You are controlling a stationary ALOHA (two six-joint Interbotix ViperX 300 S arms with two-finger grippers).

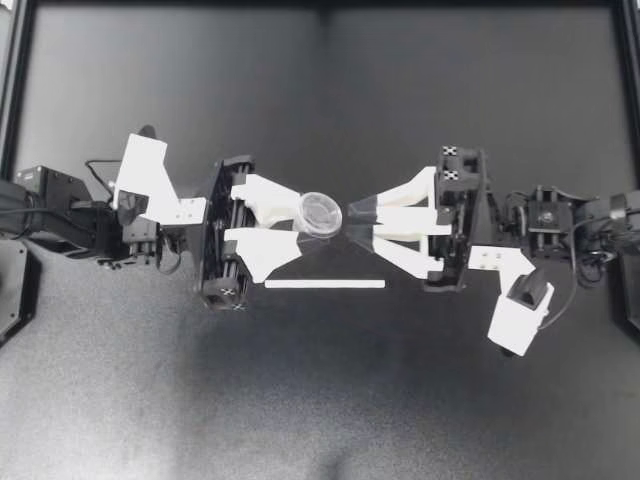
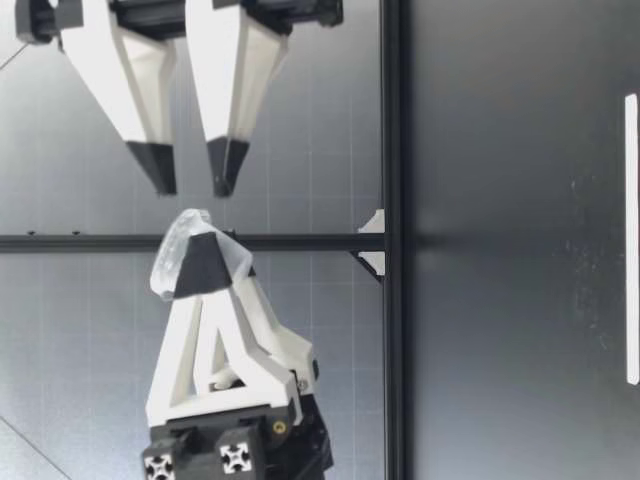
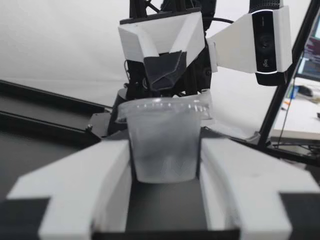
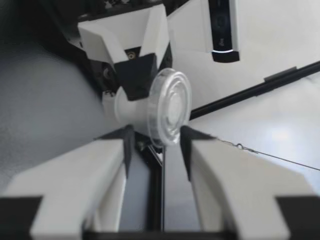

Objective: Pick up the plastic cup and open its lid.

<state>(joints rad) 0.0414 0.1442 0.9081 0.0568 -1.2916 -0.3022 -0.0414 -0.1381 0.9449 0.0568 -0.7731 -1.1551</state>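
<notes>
A small clear plastic cup [image 1: 320, 213] with its lid on hangs above the table's middle, and my left gripper [image 1: 302, 220] is shut on its body. In the left wrist view the cup [image 3: 162, 147] sits between both white fingers, the lid [image 3: 165, 107] on top. My right gripper [image 1: 356, 222] faces it from the other side, open, its dark tips just short of the lid. The right wrist view shows the round lid [image 4: 170, 107] facing the camera, just ahead of the spread fingertips [image 4: 129, 145]. In the low view my right gripper [image 2: 190, 170] stands apart from the cup [image 2: 175, 250].
A thin white strip [image 1: 325, 284] lies on the dark table just in front of both grippers, and it shows again as the white strip [image 2: 631, 240] in the low view. Black frame rails [image 2: 390, 240] run along the table's far edge.
</notes>
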